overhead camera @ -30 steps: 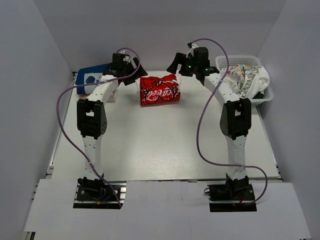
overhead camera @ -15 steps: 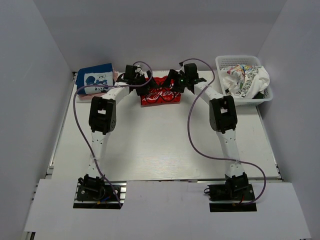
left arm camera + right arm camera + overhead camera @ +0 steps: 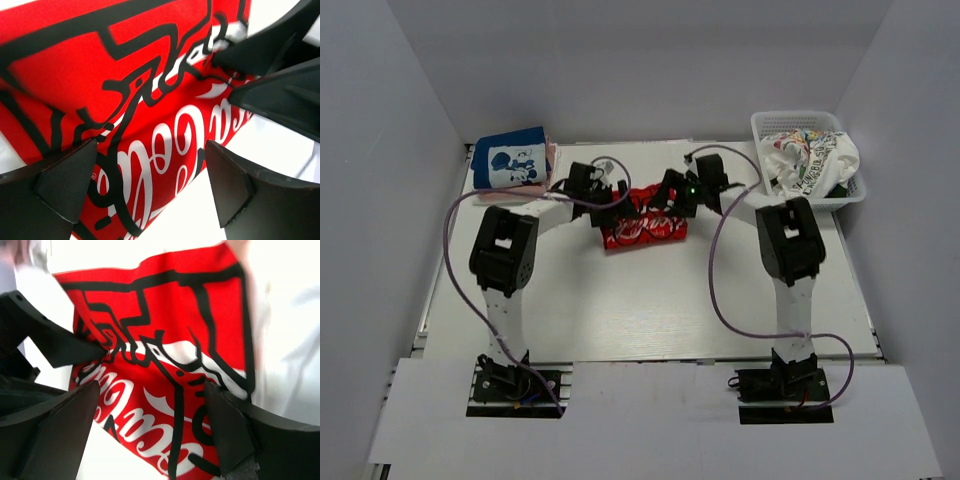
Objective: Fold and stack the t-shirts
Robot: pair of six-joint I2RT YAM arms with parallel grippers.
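Observation:
A folded red t-shirt [image 3: 647, 226] with white script and black lines lies flat on the white table [image 3: 640, 300], mid-back. Both grippers hang low over it, facing each other. My left gripper [image 3: 612, 203] is open above its left end, and in the left wrist view the red shirt [image 3: 150, 90] fills the gap of the left gripper [image 3: 150, 187], near the cloth's edge. The right gripper [image 3: 672, 196] is open over the right end, its fingers [image 3: 230, 430] spread wide above the red shirt [image 3: 190, 315]. Neither holds any cloth.
At back left a folded blue t-shirt [image 3: 512, 160] with a cartoon-mouse panel rests on a pink one [image 3: 552, 154]. A white mesh basket [image 3: 790, 118] at back right holds white print-covered shirts [image 3: 810, 155]. The two grippers' fingers nearly meet over the red shirt.
Both arms have come down from the back and closed in over the red shirt. The shirt now lies a little nearer the front. Both grippers have stayed open.

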